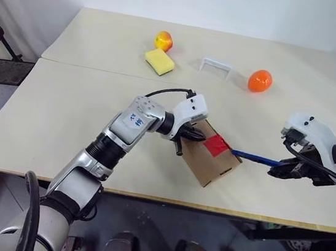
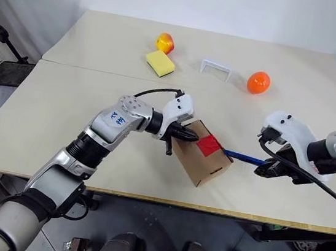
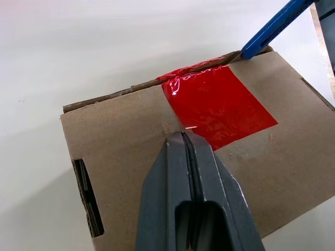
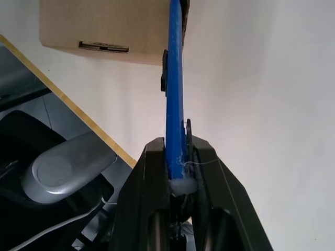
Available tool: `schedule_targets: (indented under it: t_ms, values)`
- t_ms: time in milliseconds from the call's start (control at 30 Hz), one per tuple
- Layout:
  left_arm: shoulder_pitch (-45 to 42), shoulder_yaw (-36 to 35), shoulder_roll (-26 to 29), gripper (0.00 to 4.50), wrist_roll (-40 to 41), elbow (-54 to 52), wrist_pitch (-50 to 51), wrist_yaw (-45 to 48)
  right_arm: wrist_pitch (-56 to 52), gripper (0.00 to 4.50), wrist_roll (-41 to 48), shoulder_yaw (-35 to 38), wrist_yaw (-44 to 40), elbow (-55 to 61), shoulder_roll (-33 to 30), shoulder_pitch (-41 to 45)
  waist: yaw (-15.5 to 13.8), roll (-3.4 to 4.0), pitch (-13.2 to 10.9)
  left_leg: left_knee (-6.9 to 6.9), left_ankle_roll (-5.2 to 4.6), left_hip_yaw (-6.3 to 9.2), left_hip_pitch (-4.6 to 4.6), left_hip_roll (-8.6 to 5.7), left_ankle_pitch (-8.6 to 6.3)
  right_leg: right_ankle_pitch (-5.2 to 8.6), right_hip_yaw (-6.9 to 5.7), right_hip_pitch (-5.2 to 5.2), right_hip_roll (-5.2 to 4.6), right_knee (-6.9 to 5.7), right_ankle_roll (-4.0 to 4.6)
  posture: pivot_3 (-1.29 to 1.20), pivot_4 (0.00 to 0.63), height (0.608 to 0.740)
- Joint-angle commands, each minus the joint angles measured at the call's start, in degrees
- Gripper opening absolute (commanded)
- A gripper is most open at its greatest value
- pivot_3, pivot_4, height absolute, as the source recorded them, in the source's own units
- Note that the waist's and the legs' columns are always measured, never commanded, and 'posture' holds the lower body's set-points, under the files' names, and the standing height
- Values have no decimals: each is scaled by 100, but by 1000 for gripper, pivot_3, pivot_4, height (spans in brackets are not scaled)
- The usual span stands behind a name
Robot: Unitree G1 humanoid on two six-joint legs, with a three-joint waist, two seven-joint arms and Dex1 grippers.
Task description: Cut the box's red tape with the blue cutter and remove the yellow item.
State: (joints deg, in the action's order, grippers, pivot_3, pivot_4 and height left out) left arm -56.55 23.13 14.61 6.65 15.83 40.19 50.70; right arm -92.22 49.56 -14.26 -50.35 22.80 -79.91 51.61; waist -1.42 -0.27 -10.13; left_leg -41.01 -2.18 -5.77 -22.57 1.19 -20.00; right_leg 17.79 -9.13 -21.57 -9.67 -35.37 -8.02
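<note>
Two grippers: both busy at the box (image 1: 212, 162), centre of the frame.
Left gripper (image 3: 184, 137): fingers pressed together, tips bearing down on the lid at the edge of the red tape (image 3: 217, 104).
Right gripper (image 4: 177, 157): clamped on the blue cutter (image 1: 255, 157), centre right, tip at the box's lid edge beside the tape.
Cutting well: keep the left tips pinning the lid, draw the blade along the seam under the tape, shallow, so the contents stay unmarked.
Yellow item: on the table at the back, left of centre; box lid shut.
</note>
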Motion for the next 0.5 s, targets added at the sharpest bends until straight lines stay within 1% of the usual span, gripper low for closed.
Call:
schedule_targets:
  t_ms: [33, 167, 233, 267, 300, 333, 367, 433, 500]
  values:
    - [261, 231, 90, 0, -344, 345, 274, -189, 161, 147, 42, 795, -84, -98, -8, -228, -3, 0, 0, 0, 0, 1, 0, 0, 0, 0, -1, 1, 0, 0, 0, 0, 150, 740]
    - [273, 229, 109, 0, -345, 349, 257, -171, 410, 147, 32, 2323, -47, -369, 117, -1049, -12, 0, 0, 2, 0, -2, 3, -2, 0, 0, 0, 4, -1, 1, 0, 0, 150, 740]
    - [261, 220, 120, 0, -335, 356, 233, -147, 709, 147, -182, 3190, -77, -417, 228, -1837, -19, -11, 5, 5, 0, 3, 7, -1, 0, 0, -5, 12, 0, 3, 0, 0, 150, 740]
    - [245, 181, 109, 0, -311, 368, 174, -134, 1014, 147, -373, 3806, -129, -558, 476, -2438, -19, -14, 7, 6, -1, 1, 12, -1, 0, 0, -5, 17, 0, 4, 0, 0, 150, 740]
    - [220, 152, 92, 0, -294, 395, 129, -128, 1262, 147, -495, 4217, -173, -670, 648, -2858, -22, -34, 20, 8, -2, -1, 13, -3, -1, 0, -2, 18, 0, 5, -1, 0, 150, 740]
    - [186, 119, 67, 0, -258, 431, 144, -112, 1594, 147, -729, 4519, -18, -824, 937, -3288, -21, -35, 20, 9, -2, 0, 16, -3, -1, 0, -4, 22, 1, 6, -1, 0, 150, 740]
    - [164, 112, 58, 0, -254, 456, 113, -94, 1990, 147, -970, 4683, 127, -941, 1222, -3686, -21, -37, 22, 10, -2, -2, 19, -4, -1, -1, -2, 24, 1, 7, -1, 0, 150, 740]
    - [127, 87, 31, 0, -233, 492, 95, -72, 2676, 147, -1290, 4844, 438, -1140, 1860, -4214, -16, -37, 24, 10, -2, -5, 23, -6, -1, -2, -2, 28, 1, 6, -3, 0, 150, 740]
    - [96, 10, -19, 0, -188, 533, 46, -71, 3134, 147, -1407, 4911, 609, -1212, 2395, -4510, -12, -25, 28, 13, -1, -9, 25, -26, 0, -1, 1, 26, 1, 6, -3, 0, 150, 740]
